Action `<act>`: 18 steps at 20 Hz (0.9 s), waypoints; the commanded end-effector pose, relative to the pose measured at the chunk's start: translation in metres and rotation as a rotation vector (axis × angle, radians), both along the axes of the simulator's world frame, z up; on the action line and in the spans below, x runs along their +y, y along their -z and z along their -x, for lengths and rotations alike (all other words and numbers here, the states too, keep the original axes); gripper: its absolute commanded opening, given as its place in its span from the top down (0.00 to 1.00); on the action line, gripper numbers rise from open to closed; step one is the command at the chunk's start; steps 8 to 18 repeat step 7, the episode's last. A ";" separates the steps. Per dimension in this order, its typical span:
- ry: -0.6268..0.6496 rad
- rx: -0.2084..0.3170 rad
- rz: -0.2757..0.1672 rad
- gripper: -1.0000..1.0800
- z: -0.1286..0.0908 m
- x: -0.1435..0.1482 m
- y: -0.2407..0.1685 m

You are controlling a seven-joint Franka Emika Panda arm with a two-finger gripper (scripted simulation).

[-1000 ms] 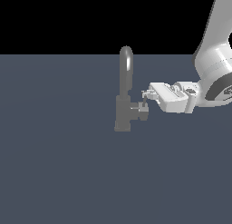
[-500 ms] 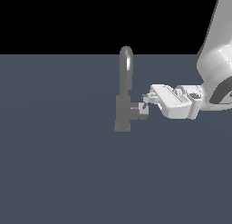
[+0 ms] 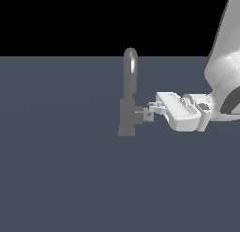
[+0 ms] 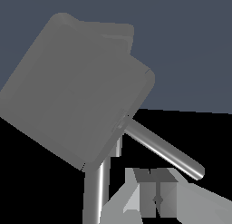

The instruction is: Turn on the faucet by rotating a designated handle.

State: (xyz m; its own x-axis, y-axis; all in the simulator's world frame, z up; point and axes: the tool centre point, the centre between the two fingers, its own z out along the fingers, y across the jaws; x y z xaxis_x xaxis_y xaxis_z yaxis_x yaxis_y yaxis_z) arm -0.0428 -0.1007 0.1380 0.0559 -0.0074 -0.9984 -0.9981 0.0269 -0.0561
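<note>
Handle (image 3: 140,114) sticks sideways off the faucet (image 3: 128,104) body, mid worktop (image 3: 61,170). Gripper (image 3: 149,112) is right at the handle end, touching or nearly. Can't tell whether the fingers (image 4: 156,196) are open or closed. Exterior view shows the arched spout; wrist view shows only the blocky body, two metal rods and the fingers.

The jaws' gap at the handle (image 3: 142,114) is too small to tell.
</note>
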 end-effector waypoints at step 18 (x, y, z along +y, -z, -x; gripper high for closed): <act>0.003 0.048 -0.007 1.00 0.026 0.001 0.061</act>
